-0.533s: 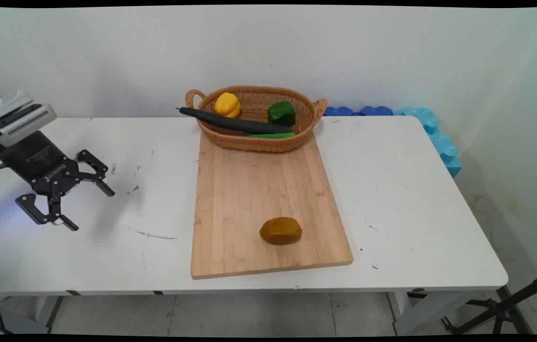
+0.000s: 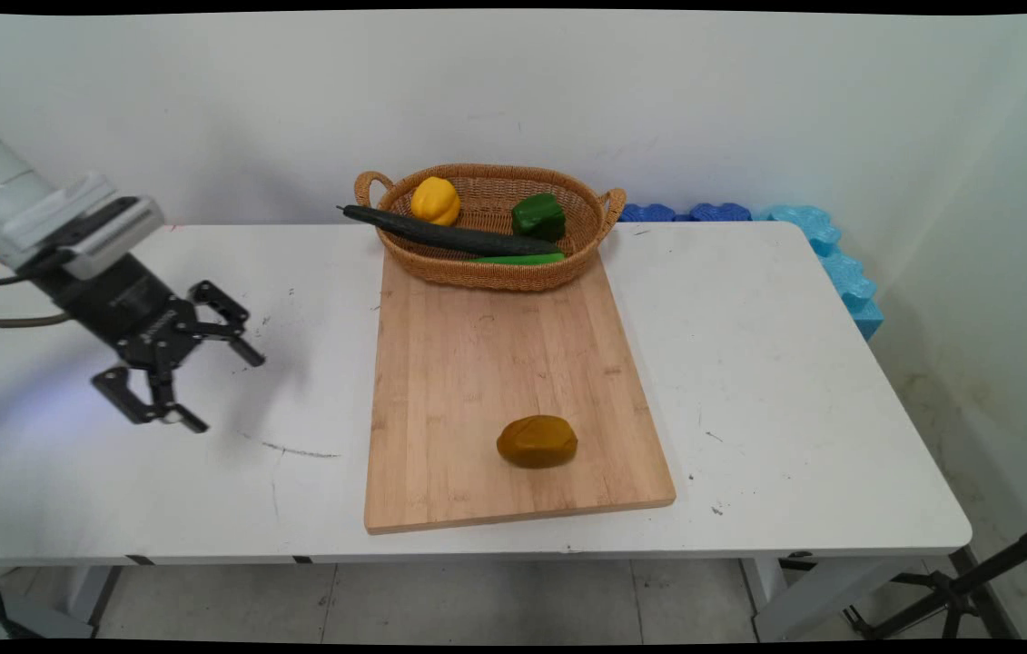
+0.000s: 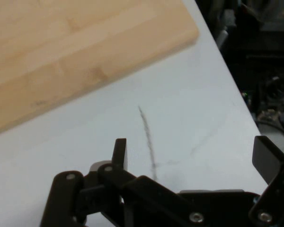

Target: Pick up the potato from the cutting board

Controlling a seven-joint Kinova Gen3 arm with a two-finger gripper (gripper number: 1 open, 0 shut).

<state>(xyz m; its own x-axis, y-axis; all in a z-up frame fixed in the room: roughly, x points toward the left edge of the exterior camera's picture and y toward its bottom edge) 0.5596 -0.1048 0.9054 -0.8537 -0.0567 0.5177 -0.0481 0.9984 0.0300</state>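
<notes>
My gripper [image 2: 227, 392] hangs open and empty above the left part of the white table [image 2: 794, 381], left of the wooden cutting board [image 2: 495, 363]. A brown potato [image 2: 537, 441] lies on the board's near part, well to the gripper's right. In the hand view the gripper [image 3: 191, 156] points down at the bare table, with a dark scuff mark [image 3: 146, 137] between its spread fingers and the board's corner [image 3: 75, 52] at the upper left.
A wicker basket [image 2: 578, 263] stands at the board's far end with a yellow pepper [image 2: 435, 200], a green pepper [image 2: 538, 215] and a long dark cucumber [image 2: 440, 235] in it. Blue foam pieces [image 2: 826, 245] lie along the wall at the back right.
The gripper has moved to the right and a little up, closer to the cutting board. It stays open. Nothing on the table has moved.
</notes>
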